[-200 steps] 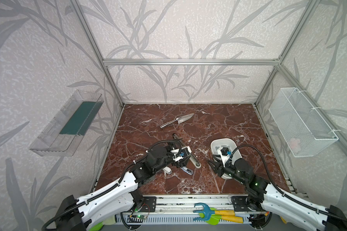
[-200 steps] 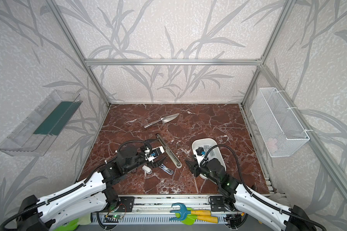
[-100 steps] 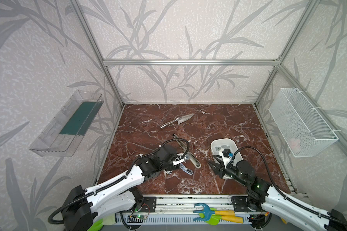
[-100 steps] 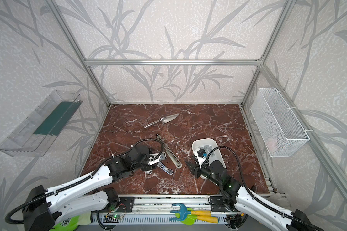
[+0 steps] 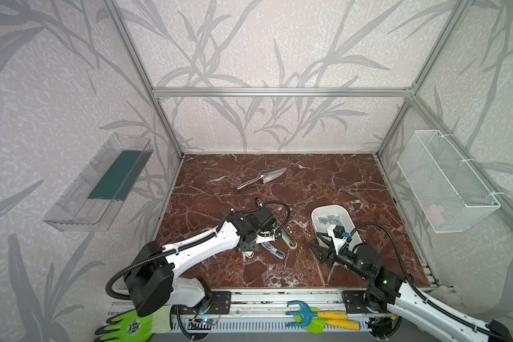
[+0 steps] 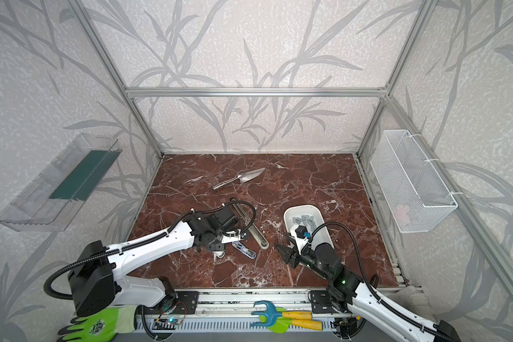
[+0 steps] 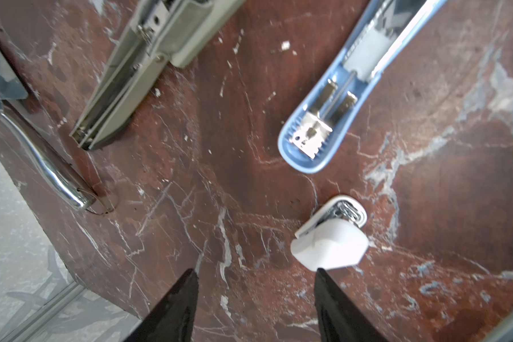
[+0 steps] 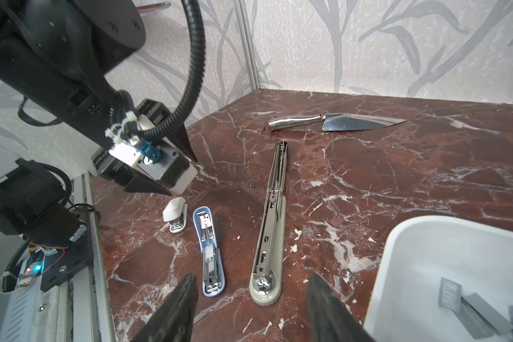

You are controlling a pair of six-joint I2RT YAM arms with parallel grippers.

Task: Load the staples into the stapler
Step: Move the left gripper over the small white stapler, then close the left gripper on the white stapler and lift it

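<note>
Left tool (image 7: 255, 272) hovers jaws apart over white mini stapler (image 7: 329, 248) at 7 o'clock on desk (image 5: 338, 183), probably to pin it; right tool (image 8: 251, 277) apart, empty, beside tray (image 5: 314, 213) at 4 o'clock holding staples (image 5: 329, 219).

No text, number or brand can be read anywhere. The green glove (image 5: 131, 325) beyond the counter's front edge, near its left corner, carries a round dark emblem — its print is too small to make out. Faint marks along the open blue stapler (image 7: 338, 97) rim are too blurred to tell as lettering.
</note>
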